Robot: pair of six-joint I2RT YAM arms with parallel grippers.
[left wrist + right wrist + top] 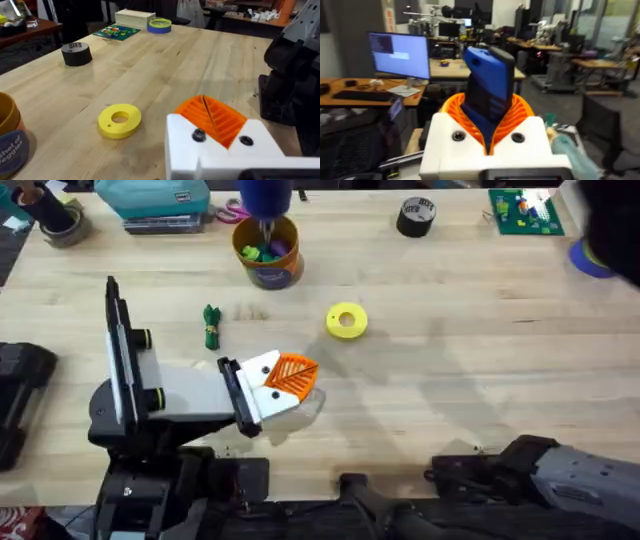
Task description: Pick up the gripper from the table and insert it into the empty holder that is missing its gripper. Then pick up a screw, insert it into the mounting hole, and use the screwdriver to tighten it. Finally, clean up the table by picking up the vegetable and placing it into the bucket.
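My right gripper (490,117) is shut on the blue screwdriver (489,82), whose thick body stands between the orange ribbed pads. From overhead the screwdriver (265,195) hangs at the far edge with its metal tip just above the bucket (290,268). The green vegetable (211,326) lies on the table left of centre. Just right of it rests my left gripper (292,372), its orange pads pressed together on nothing. Dark screw heads (198,135) sit in its white mounts. The gripper is already fitted in its holder on my left arm.
A yellow ring (346,320) lies to the right of my left gripper and the bucket. At the far side are a black tape roll (416,217), a green circuit board (525,210), a blue tape roll (160,25) and a teal case (155,198). A dark blurred arm (610,220) fills the far right corner.
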